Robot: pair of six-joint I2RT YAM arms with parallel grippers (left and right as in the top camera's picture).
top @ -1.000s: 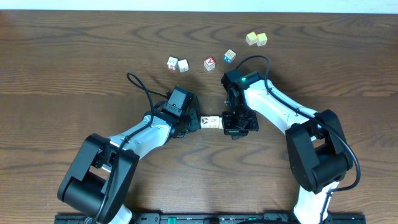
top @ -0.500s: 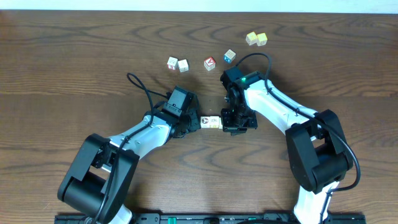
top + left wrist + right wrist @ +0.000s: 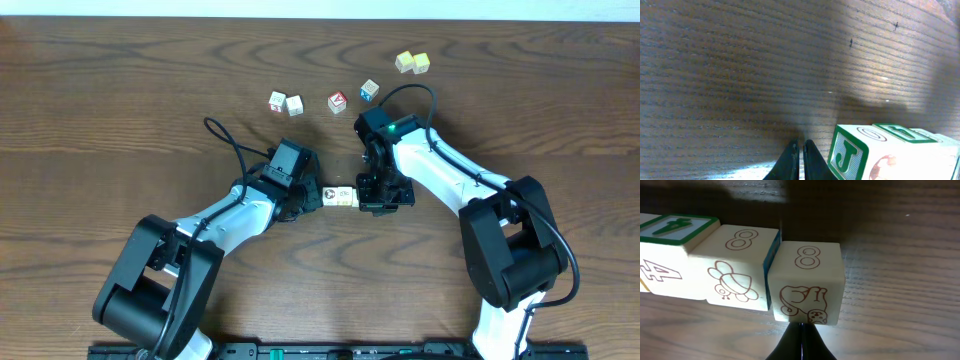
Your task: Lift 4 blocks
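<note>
A short row of white picture blocks (image 3: pixel 343 196) lies on the wooden table between my two grippers. In the right wrist view I see three of them: a green-framed "4" block (image 3: pixel 670 255), an "8" block with a bee (image 3: pixel 735 275) and an "8" block with an animal (image 3: pixel 807 282). My right gripper (image 3: pixel 801 335) is shut, and its tips press that last block's near face. In the left wrist view the row's end is a green "J" block (image 3: pixel 852 155). My left gripper (image 3: pixel 801 157) is shut, just left of it. From overhead the left gripper (image 3: pixel 321 196) and right gripper (image 3: pixel 361 197) flank the row.
Loose cubes sit farther back: two white ones with pink-red edges (image 3: pixel 277 101) (image 3: pixel 295 105), a red-faced one (image 3: pixel 337 101), a blue-sided one (image 3: pixel 370 90) and two pale yellow ones (image 3: pixel 404 62) (image 3: pixel 421 63). The left arm's cable (image 3: pixel 225 140) loops over the table.
My right gripper has shifted slightly left and back, toward the row of blocks. The left arm and the blocks look unchanged.
</note>
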